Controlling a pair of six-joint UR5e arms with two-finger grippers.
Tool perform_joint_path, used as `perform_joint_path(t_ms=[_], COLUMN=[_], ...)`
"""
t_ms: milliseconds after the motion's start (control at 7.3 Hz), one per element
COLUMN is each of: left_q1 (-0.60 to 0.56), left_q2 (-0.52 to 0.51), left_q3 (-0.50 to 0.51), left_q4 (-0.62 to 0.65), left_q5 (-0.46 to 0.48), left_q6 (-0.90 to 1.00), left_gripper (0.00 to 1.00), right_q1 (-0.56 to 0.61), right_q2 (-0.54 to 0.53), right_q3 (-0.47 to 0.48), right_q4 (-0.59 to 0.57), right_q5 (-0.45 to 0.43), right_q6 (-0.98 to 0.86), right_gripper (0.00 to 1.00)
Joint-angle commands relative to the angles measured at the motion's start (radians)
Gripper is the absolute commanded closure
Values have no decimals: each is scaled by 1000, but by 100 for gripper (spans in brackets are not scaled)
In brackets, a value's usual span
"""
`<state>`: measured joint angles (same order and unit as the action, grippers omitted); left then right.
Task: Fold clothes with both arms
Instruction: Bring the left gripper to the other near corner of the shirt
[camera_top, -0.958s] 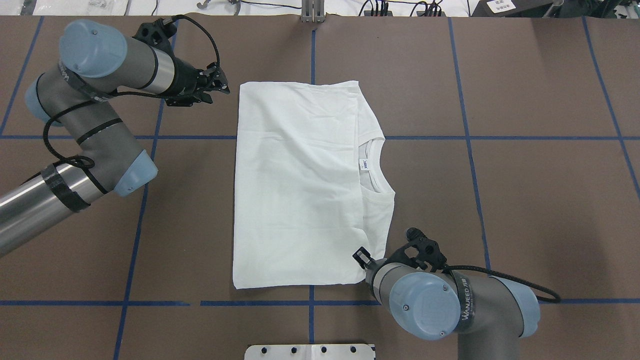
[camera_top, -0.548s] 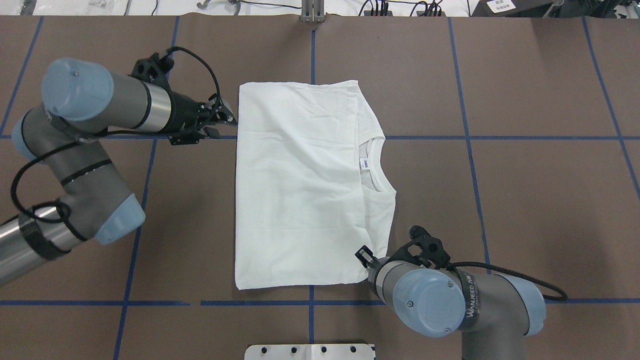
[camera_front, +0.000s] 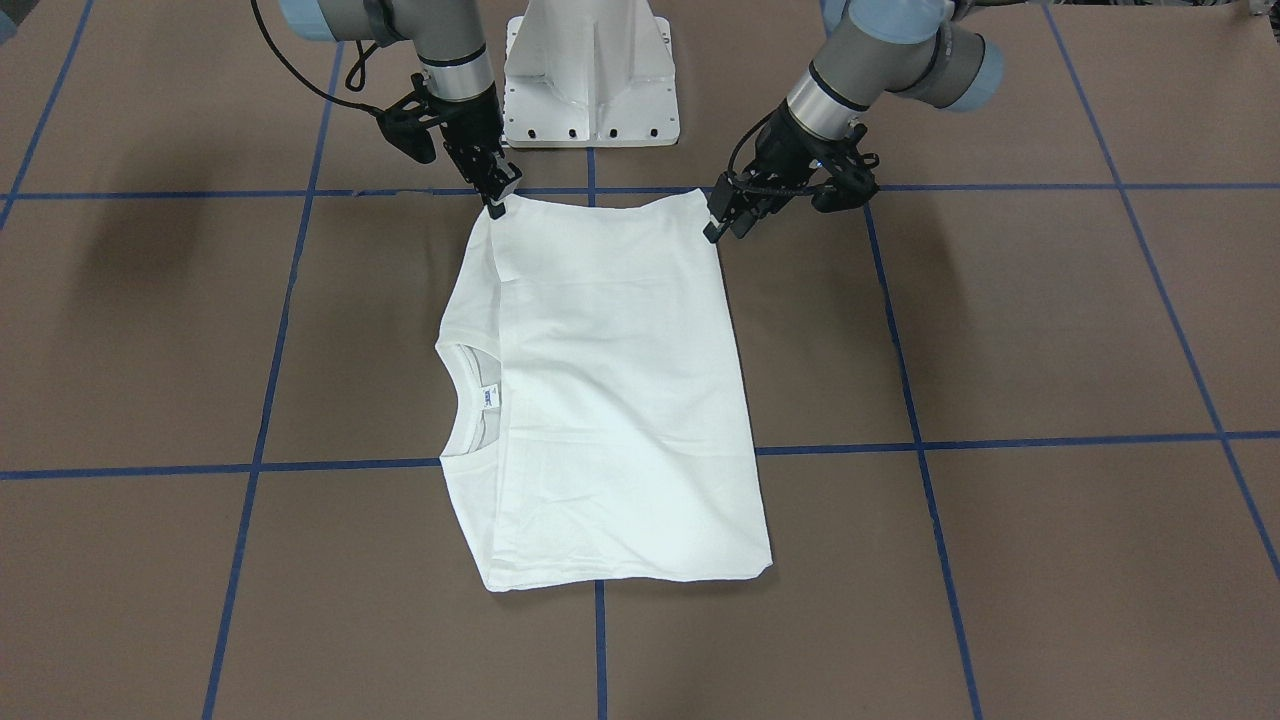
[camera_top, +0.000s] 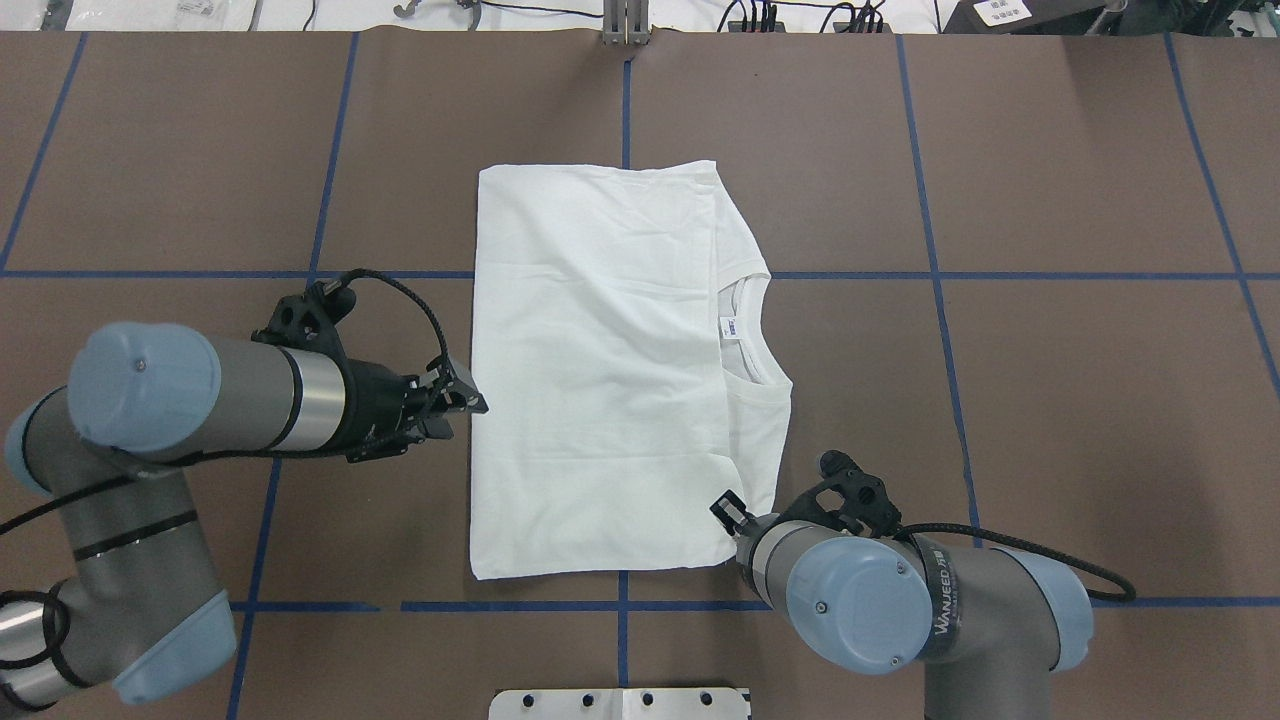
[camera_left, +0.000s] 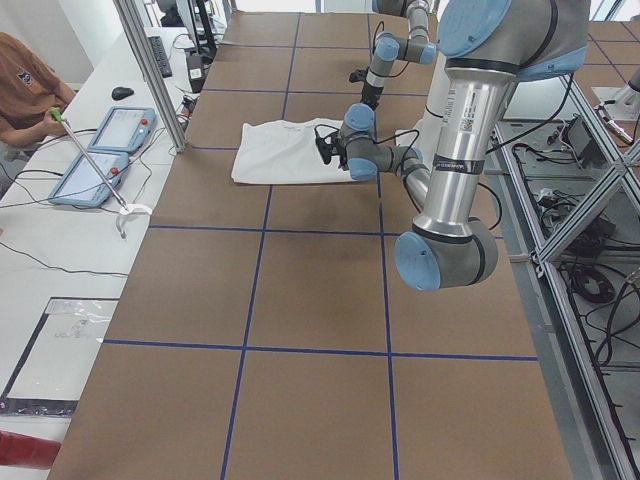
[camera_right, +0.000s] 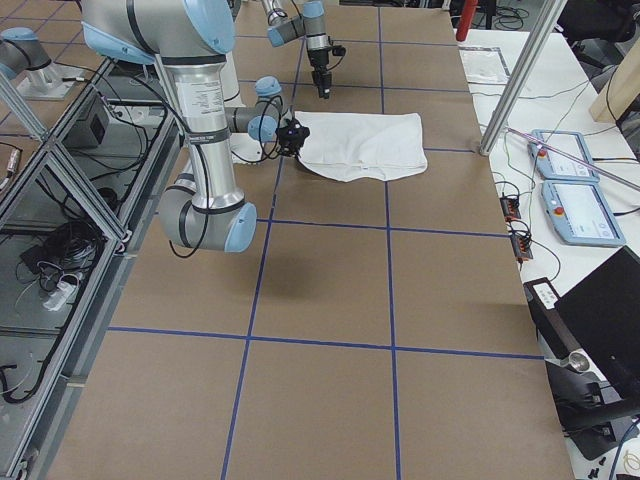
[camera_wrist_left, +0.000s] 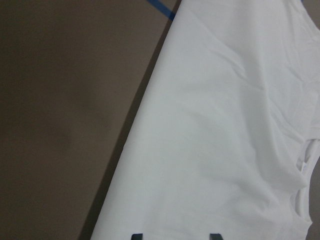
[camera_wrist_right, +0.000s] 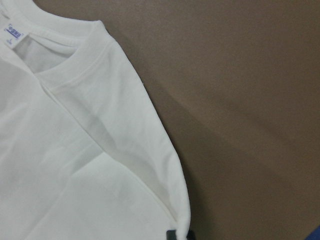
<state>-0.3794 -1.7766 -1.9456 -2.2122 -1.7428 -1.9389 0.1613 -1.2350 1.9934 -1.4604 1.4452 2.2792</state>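
Bright, even light from above. The T-shirt (camera_top: 600, 380) looks almost overexposed; soft shadows lie just beside its edges. Wrist views are dimmer.

A brown bench (camera_top: 1050, 420) gridded with blue tape lines (camera_top: 1000, 275); a folded white cotton T-shirt (camera_top: 600, 380) lies flat on it, between the left jaws and right jaws.

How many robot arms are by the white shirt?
2. The left arm is beside the shirt's left edge. The right arm is at the shirt's right corner nearest the robot. No other arm is by the shirt.
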Motion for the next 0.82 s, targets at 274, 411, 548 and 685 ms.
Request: perform_joint_path(t_ms=[274, 411, 548, 685], left_q1=[200, 200, 200, 200], left_q2=[-7, -7, -7, -7], left_q3=[-10, -10, -10, -10], left_q4=[160, 160, 160, 160], left_q5=[183, 183, 183, 184], left_q6=[-204, -204, -206, -210], left_gripper=[47, 48, 57, 84], right_q1=[0, 0, 0, 1], right_q2=[6, 6, 5, 3], right_q3=[1, 1, 5, 8], right_q4=[0, 0, 0, 0], right_q5=[0, 0, 0, 0], right_q6=[0, 0, 0, -1], right_gripper=[100, 100, 100, 100])
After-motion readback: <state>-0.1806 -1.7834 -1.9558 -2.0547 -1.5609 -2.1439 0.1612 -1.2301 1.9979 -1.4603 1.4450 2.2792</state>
